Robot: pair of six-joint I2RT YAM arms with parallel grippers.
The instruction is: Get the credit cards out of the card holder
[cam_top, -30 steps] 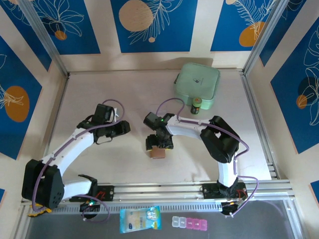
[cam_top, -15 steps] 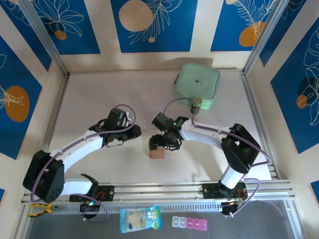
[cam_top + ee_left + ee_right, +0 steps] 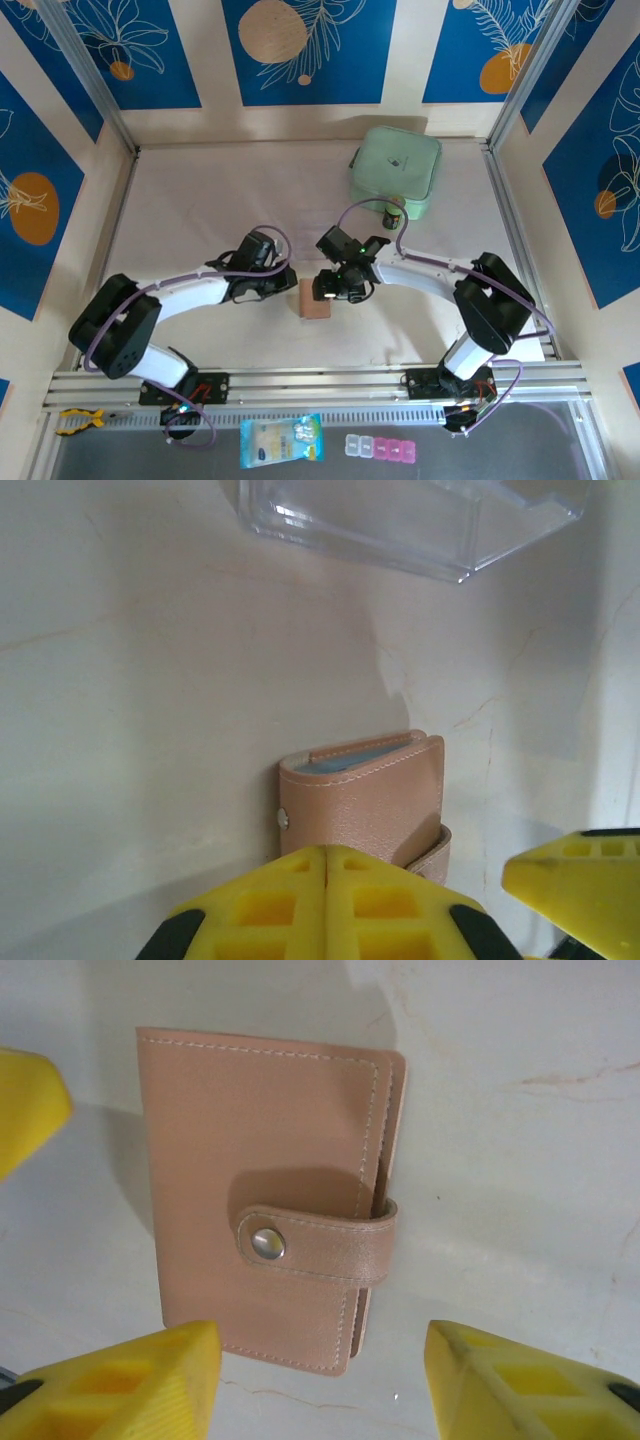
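light: bright, even | shadows: soft | sharpness: wrist views slightly soft

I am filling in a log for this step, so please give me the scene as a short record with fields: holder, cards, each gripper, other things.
card holder: flat on the table, closed, snap tab fastened
credit cards: inside the holder; a bluish edge shows at its end
left gripper: shut, holds nothing, close beside the holder
right gripper: open, aimed at the holder, not gripping it
other: mint-green pouch at the far side; clear plastic box beyond the holder
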